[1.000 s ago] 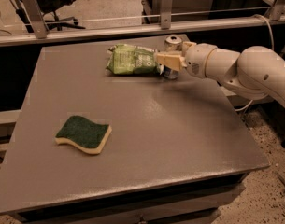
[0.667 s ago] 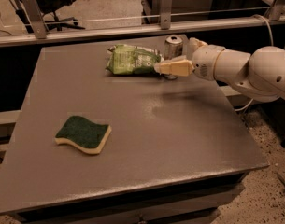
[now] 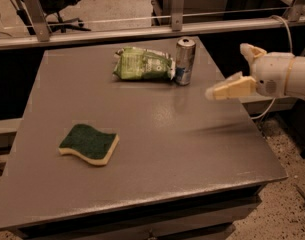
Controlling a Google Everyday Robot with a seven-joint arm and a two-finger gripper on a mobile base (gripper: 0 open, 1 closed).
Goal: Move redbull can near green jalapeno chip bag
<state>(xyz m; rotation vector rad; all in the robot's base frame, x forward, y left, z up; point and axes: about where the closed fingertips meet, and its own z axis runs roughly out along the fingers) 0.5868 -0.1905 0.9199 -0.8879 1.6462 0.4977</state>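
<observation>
The redbull can (image 3: 184, 61), slim and silver with blue low on its side, stands upright at the back of the grey table (image 3: 167, 134). It touches the right end of the light-green jalapeno chip bag (image 3: 143, 64), which lies flat. My gripper (image 3: 226, 71) hovers over the table's right edge, to the right of the can and well apart from it. It is open and empty. One cream finger (image 3: 227, 89) points left toward the can and the other (image 3: 252, 51) sits higher up.
A dark green wavy sponge (image 3: 88, 143) with a yellow base lies at the front left of the table. A metal rail (image 3: 142, 31) runs behind the table's back edge. A cable (image 3: 287, 29) hangs at the right behind my arm.
My gripper has let go of the can and drawn back to the right and forward. The can stays upright beside the chip bag.
</observation>
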